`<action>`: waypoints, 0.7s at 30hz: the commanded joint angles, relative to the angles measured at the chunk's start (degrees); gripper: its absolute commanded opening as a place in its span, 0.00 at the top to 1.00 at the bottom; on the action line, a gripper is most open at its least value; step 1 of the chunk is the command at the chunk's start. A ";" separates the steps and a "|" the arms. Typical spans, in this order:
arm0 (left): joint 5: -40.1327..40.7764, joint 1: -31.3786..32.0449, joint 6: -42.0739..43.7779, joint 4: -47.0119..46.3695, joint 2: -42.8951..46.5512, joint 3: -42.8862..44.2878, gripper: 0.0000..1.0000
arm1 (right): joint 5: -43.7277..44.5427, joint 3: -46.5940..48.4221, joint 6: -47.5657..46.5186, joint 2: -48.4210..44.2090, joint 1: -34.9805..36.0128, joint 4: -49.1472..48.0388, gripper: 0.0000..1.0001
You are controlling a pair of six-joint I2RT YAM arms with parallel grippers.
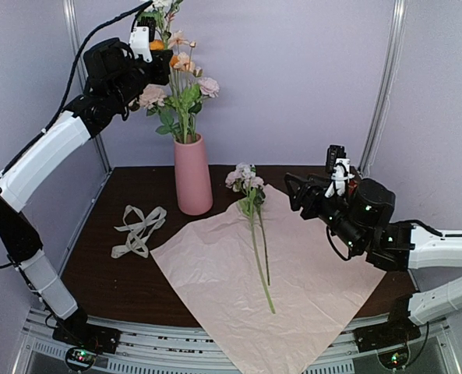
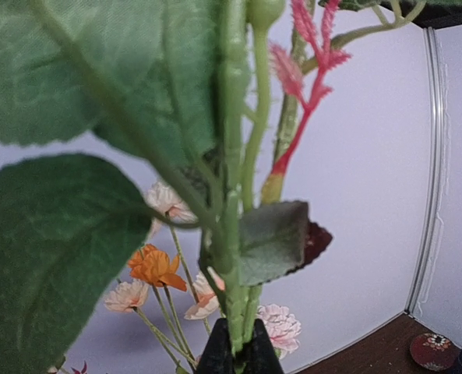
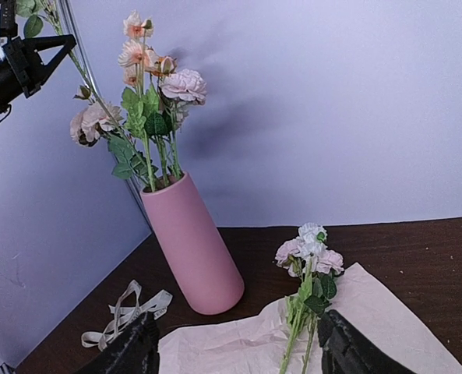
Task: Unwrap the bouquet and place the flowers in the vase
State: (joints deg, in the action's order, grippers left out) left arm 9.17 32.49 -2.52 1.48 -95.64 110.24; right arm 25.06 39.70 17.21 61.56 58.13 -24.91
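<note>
Pink vase (image 1: pixel 193 178): stood upright at the rear of the bench (image 1: pixel 98 273), just beyond the wrapping paper (image 1: pixel 308 280), with several flowers (image 1: pixel 182 86) in it.
Paper: lay spread flat, its near corner past the bench's front edge.
Ribbon (image 1: pixel 139 230): lay loose on bare bench to the left.
Left fingers (image 2: pixel 219 354): pinched one green stem (image 2: pixel 234 296), high above the vase.
Right fingers (image 3: pixel 133 351): spread wide, held nothing, well above the paper, facing two lying stems (image 1: pixel 258 241).
</note>
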 commanded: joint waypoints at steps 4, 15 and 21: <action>-3.05 -2.03 -2.84 -2.53 -1.35 -3.80 1.00 | -2.50 -0.18 2.07 3.12 -1.69 0.89 0.30; -8.80 -5.02 -8.97 -4.38 -3.04 -15.85 0.99 | -6.68 2.82 5.07 13.11 -3.57 3.16 0.30; -11.07 -5.08 -8.51 -4.02 1.34 -19.13 0.19 | -9.75 8.31 7.90 20.79 -5.15 8.98 0.30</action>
State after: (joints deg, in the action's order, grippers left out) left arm 0.47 27.77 -10.70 0.43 -99.00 92.84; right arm 18.13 43.90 22.55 78.91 54.04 -20.05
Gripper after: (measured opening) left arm 0.570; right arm 0.705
